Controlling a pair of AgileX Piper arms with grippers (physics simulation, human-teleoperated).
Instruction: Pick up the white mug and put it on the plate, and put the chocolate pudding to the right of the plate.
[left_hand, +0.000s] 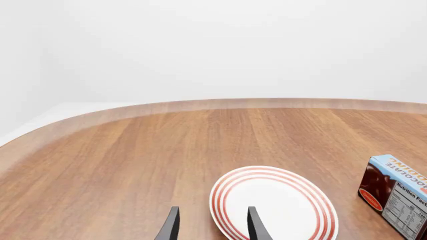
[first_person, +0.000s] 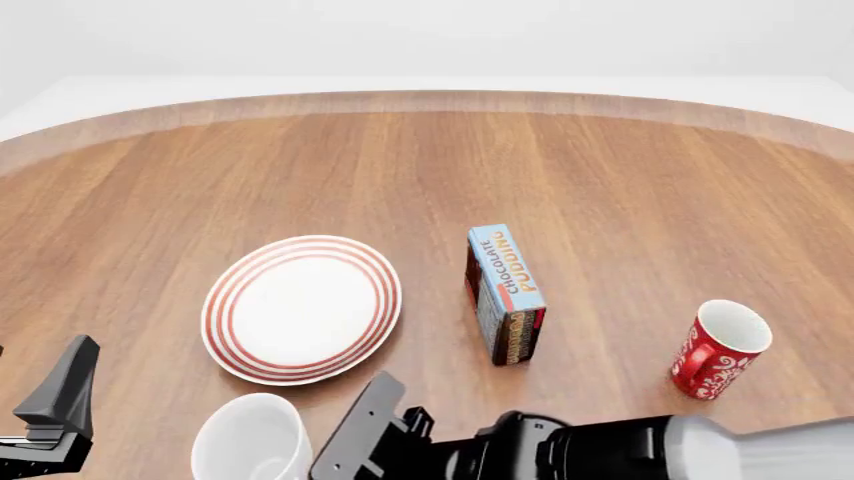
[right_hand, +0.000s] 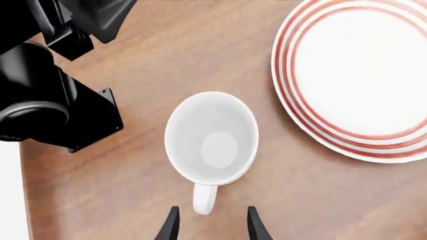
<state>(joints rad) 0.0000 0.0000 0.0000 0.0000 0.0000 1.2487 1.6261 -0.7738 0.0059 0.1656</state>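
Hovering right gripper (right_hand: 208, 225) over white mug (right_hand: 211, 138) - fingers apart, handle between the tips | plate (right_hand: 320, 125) just beyond mug | left gripper (left_hand: 212, 225) apart too - chocolate pudding (left_hand: 395, 200) off to its side

On the brown wooden tabletop (first_person: 601, 170) the round white plate with red rings (first_person: 302, 308) lies left of the upright blue chocolate pudding carton (first_person: 505, 292). A glossy white mug (first_person: 250, 438) stands near the plate's front rim, and a red patterned mug (first_person: 718, 350) tilts far right.
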